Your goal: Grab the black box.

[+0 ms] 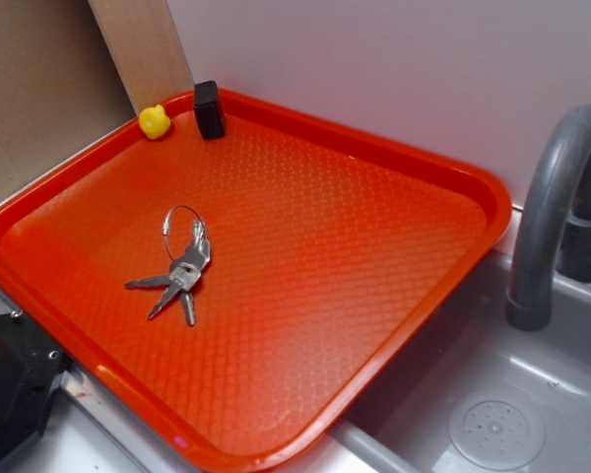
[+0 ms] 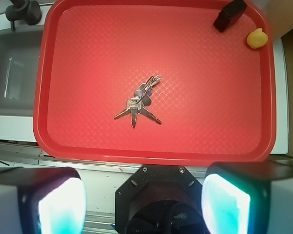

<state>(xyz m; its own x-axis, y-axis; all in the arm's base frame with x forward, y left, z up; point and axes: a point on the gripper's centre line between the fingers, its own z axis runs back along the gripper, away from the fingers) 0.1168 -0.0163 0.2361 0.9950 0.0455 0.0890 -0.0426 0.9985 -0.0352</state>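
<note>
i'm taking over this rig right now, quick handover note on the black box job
End effector: open, holding nothing, hanging over the near edge of the red tray, well short of the target.

Black box: standing at the tray's far corner, against the rim, by the wall. The yellow duck sits on the rim just beside it, with a small gap between them. A bunch of keys lies near the tray's middle, between the end effector and the box.

Done: nothing yet; the box is untouched.

Left: travel over the keys to the far corner, come down on the box without catching the duck, close and lift.
</note>
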